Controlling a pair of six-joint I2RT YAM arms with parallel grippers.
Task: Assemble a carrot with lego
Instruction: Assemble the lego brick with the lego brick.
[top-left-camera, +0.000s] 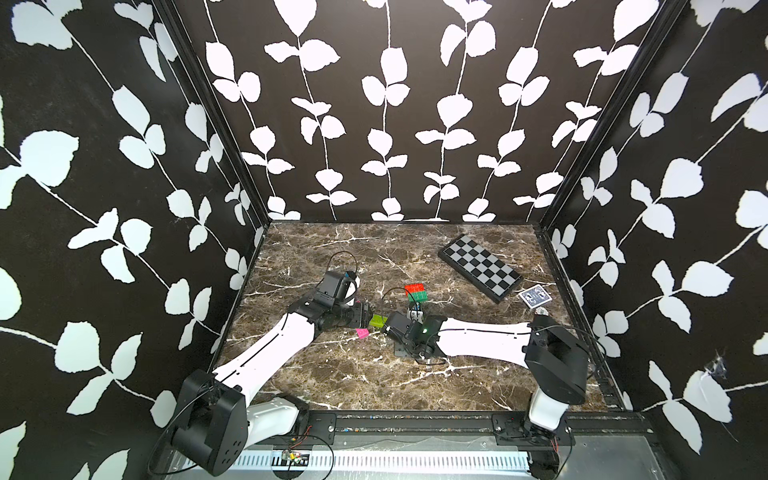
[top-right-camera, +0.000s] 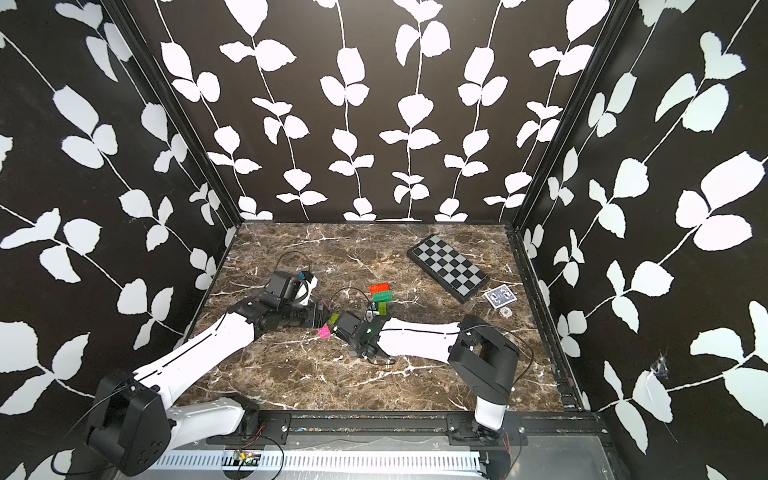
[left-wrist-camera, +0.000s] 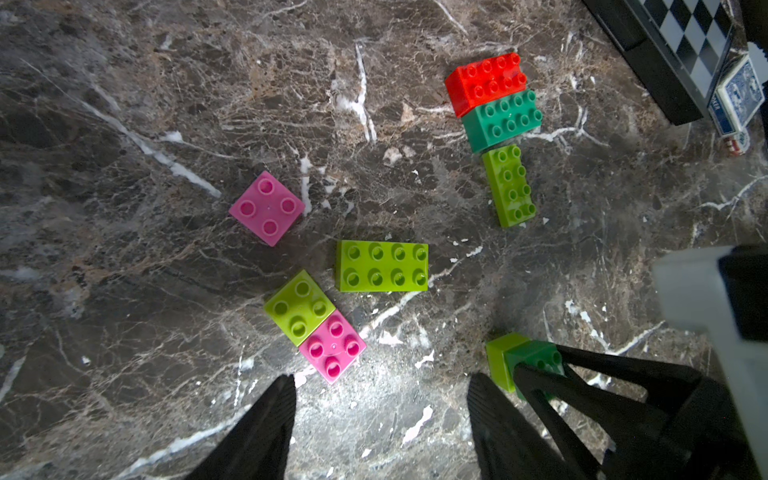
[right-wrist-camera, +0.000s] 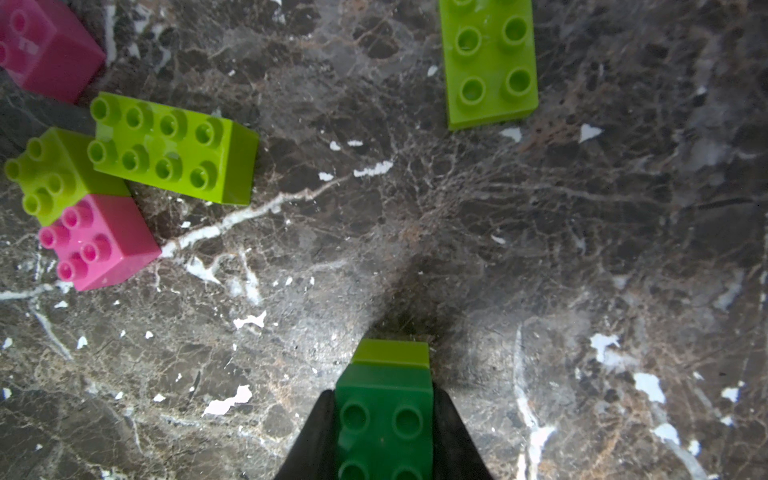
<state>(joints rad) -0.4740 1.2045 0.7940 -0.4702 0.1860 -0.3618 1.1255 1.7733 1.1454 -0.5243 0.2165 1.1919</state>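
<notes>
My right gripper (right-wrist-camera: 384, 392) is shut on the carrot, here a two-brick stack: a dark green brick (right-wrist-camera: 384, 415) joined to a lime one (right-wrist-camera: 390, 353), held low over the table. In the left wrist view this stack (left-wrist-camera: 528, 357) sits just beside my left gripper (left-wrist-camera: 380, 399), which is open and empty. Loose lego lies ahead: a pink square (left-wrist-camera: 266, 208), a long lime brick (left-wrist-camera: 381, 266), and a lime square (left-wrist-camera: 299, 307) touching a pink square (left-wrist-camera: 332, 347). Farther off, red (left-wrist-camera: 484, 83), dark green (left-wrist-camera: 500, 120) and lime (left-wrist-camera: 510, 185) bricks lie side by side.
A black-and-grey checkered board (top-left-camera: 480, 266) lies at the back right of the marble table (top-left-camera: 353, 374). A blue card deck (top-left-camera: 535, 298) rests beside it. Both arms meet near the table's middle, with the patterned walls close on three sides.
</notes>
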